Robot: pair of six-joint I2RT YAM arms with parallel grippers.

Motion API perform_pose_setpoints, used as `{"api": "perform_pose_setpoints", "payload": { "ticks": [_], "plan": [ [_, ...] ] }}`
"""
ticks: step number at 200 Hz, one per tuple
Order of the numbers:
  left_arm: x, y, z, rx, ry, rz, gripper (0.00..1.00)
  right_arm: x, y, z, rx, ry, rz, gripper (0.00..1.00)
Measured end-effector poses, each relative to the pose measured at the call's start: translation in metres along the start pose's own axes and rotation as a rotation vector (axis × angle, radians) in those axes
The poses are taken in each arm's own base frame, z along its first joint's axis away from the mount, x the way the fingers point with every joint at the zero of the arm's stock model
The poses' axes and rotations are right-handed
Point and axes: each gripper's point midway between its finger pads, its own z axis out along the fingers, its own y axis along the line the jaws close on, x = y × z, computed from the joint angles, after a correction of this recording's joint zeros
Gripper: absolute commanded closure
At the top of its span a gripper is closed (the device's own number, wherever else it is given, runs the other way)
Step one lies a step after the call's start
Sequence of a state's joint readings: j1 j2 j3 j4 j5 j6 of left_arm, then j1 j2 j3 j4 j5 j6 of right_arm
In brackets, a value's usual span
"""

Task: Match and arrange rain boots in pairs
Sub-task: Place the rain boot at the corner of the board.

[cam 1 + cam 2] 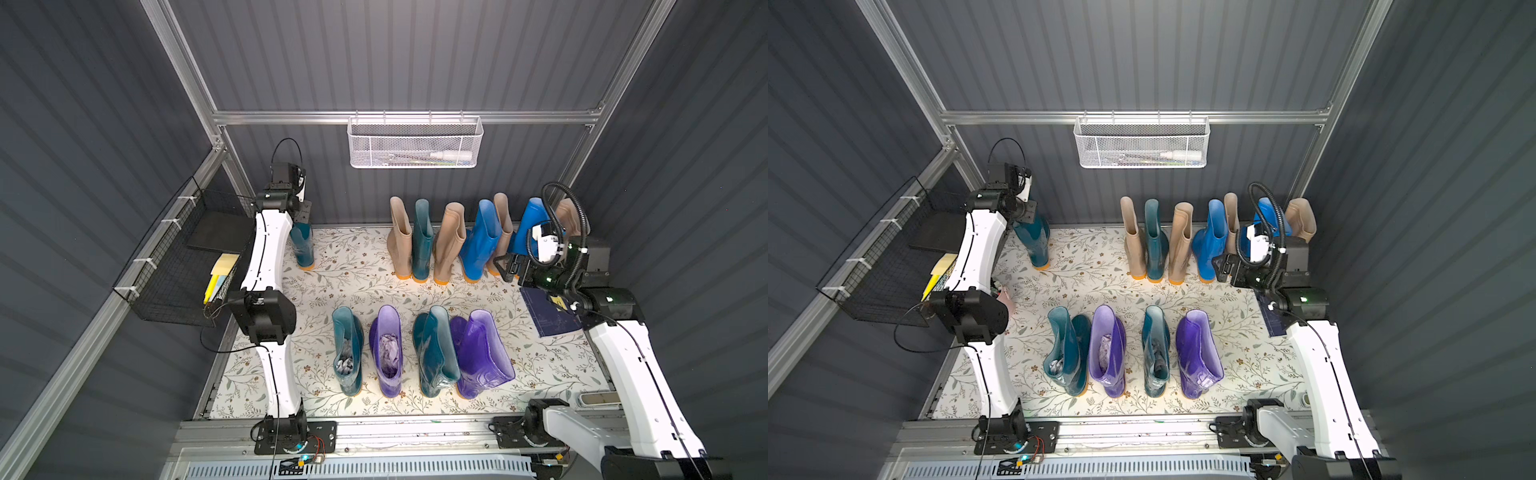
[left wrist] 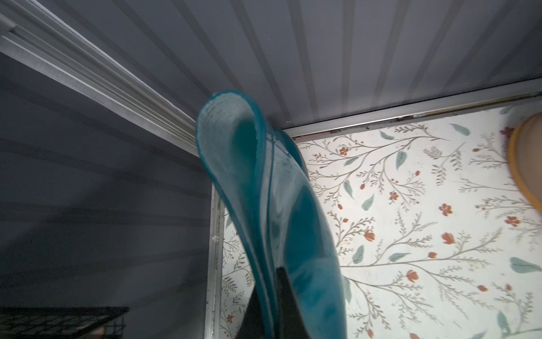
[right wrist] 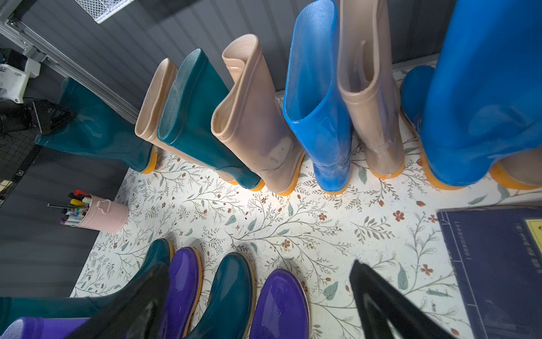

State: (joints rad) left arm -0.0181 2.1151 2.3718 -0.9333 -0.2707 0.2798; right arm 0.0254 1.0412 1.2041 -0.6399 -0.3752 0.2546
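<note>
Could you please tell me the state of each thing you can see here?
left end effector: shut on corner teal boot.
corner teal boot: upright, gripped at its top.
right end effector: open, empty.
back-row boots: upright, colours mixed.
front-row boots: upright, teal alternating with purple.
navy book: closed, flat.
pink pen cup: holding pens.

Lone teal boot (image 1: 302, 247) left; rear row (image 1: 449, 245) seven, front row (image 1: 432, 357) four.

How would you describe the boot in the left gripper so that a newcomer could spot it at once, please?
Start at the floral mat and go to its far left corner. A teal boot stands there alone, apart from the back row of seven, its top pinched by the left gripper.
</note>
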Motion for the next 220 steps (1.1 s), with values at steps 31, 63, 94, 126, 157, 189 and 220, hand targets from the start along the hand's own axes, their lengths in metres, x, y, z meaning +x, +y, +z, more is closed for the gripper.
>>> {"api": "perform_pose_setpoints", "payload": {
  "ticks": [31,63,94,126,157,189,220],
  "plan": [
    [0.015,0.002,0.017,-0.021,0.039,0.069,1.00,0.001,0.000,0.000,0.000,0.001,-0.001,0.01],
    [0.022,0.004,0.020,-0.037,0.046,0.131,1.00,0.000,0.001,-0.001,-0.001,-0.002,-0.001,0.01],
    [0.016,0.012,0.010,-0.050,0.020,0.163,1.00,0.001,0.001,-0.001,-0.001,-0.002,-0.001,0.01],
    [0.016,0.022,0.011,-0.058,0.007,0.176,1.00,0.001,0.001,-0.002,-0.001,-0.003,-0.002,0.01],
    [0.027,0.033,0.018,-0.061,0.029,0.171,1.00,0.000,0.002,-0.005,-0.002,-0.009,-0.004,0.01],
    [0.039,0.037,0.025,-0.052,0.048,0.179,1.00,0.000,0.002,-0.006,-0.002,-0.011,-0.005,0.01],
    [0.039,0.037,0.019,-0.031,0.027,0.188,1.00,0.000,0.002,-0.006,-0.002,-0.011,-0.005,0.01]
  ]
}}
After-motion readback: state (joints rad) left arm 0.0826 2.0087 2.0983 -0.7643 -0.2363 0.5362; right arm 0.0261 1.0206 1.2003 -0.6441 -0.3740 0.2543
